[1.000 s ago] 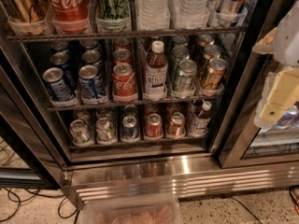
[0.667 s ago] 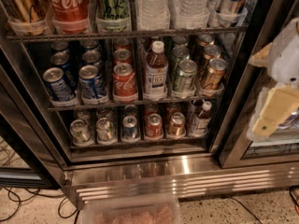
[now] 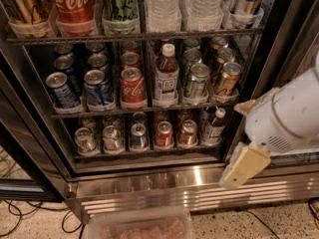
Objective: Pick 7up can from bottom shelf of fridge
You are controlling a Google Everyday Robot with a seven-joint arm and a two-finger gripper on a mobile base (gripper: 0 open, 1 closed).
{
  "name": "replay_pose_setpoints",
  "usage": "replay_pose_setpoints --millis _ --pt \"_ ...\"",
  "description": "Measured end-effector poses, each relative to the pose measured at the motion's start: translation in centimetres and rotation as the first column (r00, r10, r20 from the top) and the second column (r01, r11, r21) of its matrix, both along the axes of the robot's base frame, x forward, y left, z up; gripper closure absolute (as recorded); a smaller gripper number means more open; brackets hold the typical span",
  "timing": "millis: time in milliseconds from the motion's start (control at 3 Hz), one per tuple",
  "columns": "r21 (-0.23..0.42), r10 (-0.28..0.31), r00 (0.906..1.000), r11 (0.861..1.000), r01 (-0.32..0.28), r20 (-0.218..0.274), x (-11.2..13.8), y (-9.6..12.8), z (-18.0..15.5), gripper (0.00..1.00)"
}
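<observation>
The fridge [image 3: 149, 180] stands open in front of me. Its bottom shelf [image 3: 144, 153] holds rows of small cans. Two pale green-silver 7up cans [image 3: 85, 140] stand front left, the second one [image 3: 112, 137] beside the first. To their right are a blue can [image 3: 138, 136], two red-orange cans [image 3: 163, 133] and a small bottle [image 3: 214, 126]. My gripper [image 3: 243, 138] is at the right, outside the fridge, level with the bottom shelf and well right of the 7up cans. Its yellowish fingers [image 3: 244, 166] are spread apart and hold nothing.
The rack above holds Pepsi cans [image 3: 62, 89], Coca-Cola cans [image 3: 132, 86], a bottle [image 3: 166, 76] and more cans. A black door frame [image 3: 279, 49] stands at the right. A clear plastic container [image 3: 139, 227] lies on the floor below, cables [image 3: 20, 218] at the left.
My gripper has moved down and to the left, from beside the middle rack to the height of the bottom shelf. The cans have not moved.
</observation>
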State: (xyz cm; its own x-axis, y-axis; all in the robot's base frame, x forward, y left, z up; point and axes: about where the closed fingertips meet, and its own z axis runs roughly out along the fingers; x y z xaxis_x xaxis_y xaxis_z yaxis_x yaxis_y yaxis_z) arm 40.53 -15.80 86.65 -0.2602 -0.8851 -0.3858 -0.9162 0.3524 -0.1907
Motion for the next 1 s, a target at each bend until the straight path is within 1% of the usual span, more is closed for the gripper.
replay_pose_setpoints --millis 333,667,1000 --pt "0.155 0.024 0.9994 0.988 -0.02 -0.026 0.0 3.8 -5.6 0.0" --pt "0.308 0.055 0.9968 0.951 -0.035 -0.058 0.0 7.1 -9.3 0.0" --pt "0.322 0.057 0.9967 0.946 -0.035 -0.059 0.0 7.5 -9.1 0.0"
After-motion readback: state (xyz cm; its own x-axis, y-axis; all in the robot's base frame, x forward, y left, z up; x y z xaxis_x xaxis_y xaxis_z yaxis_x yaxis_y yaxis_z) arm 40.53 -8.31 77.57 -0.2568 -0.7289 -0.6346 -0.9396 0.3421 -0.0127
